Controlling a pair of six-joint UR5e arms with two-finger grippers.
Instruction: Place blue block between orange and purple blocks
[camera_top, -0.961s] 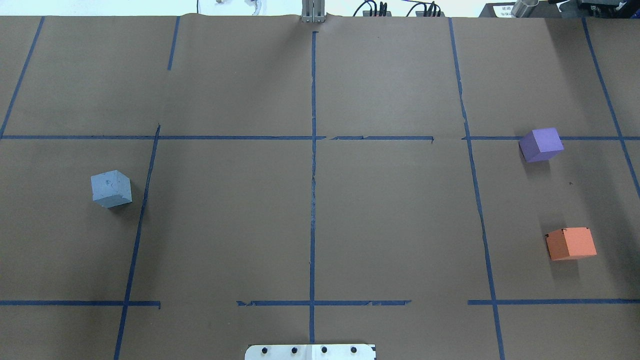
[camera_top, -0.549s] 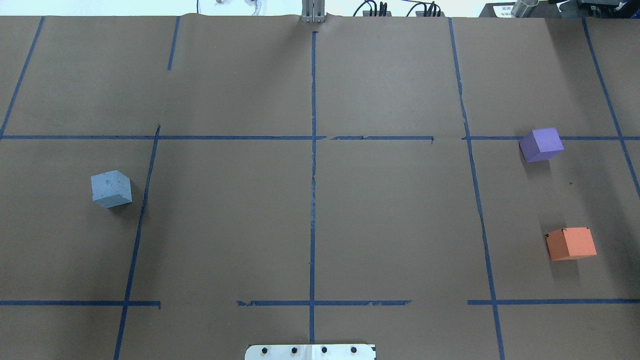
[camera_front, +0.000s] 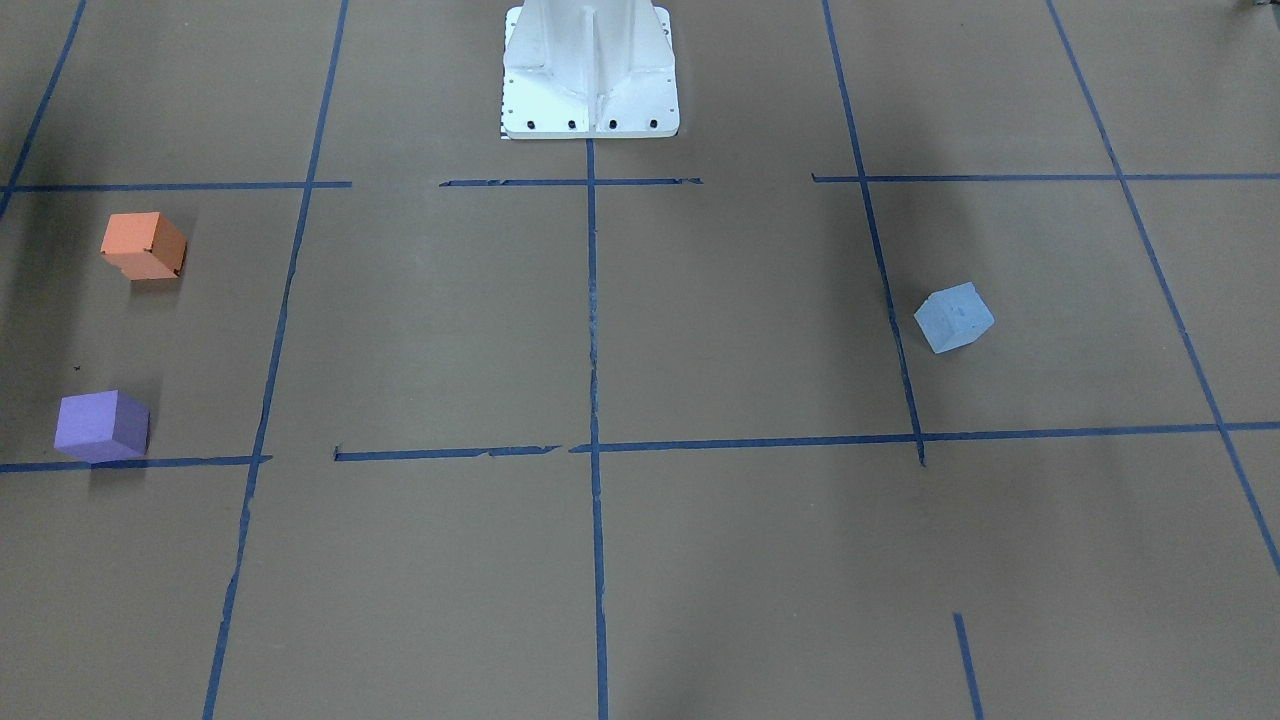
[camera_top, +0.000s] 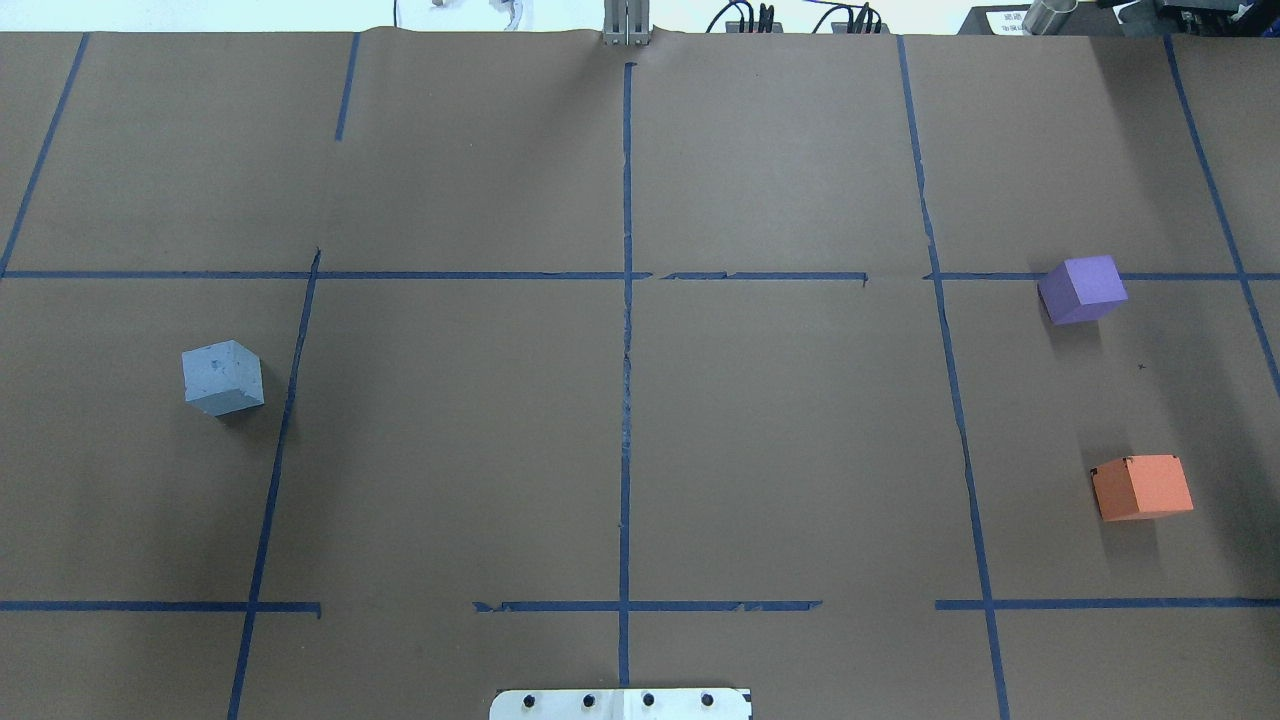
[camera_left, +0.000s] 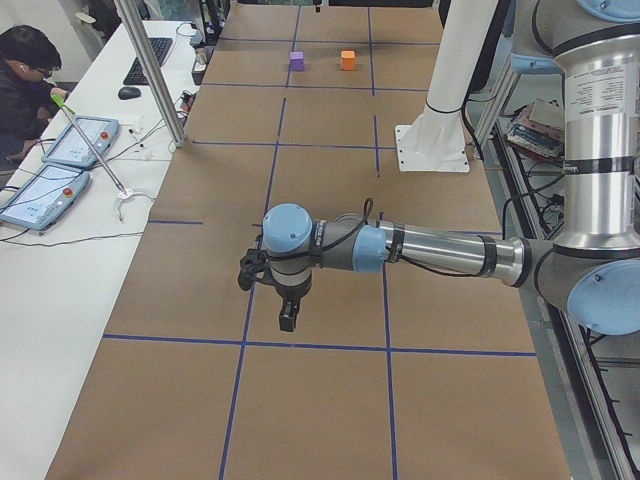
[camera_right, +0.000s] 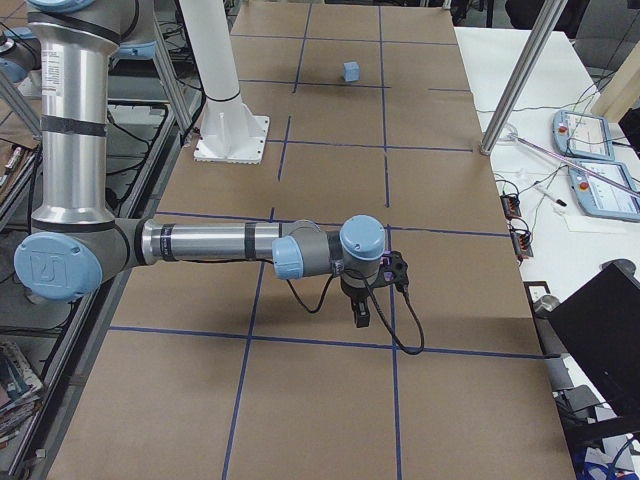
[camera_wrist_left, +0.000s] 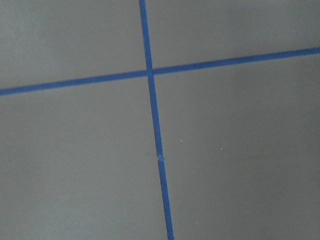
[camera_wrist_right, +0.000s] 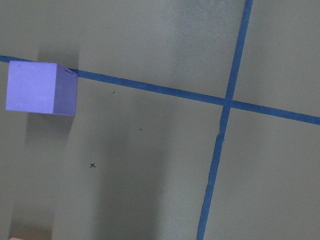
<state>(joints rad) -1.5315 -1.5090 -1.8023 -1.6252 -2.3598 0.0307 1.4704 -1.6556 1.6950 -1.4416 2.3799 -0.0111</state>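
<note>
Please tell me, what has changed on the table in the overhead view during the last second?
Nothing visibly changed in the overhead view. The blue block, the purple block and the orange block lie exactly where they were, none taken hold of.
</note>
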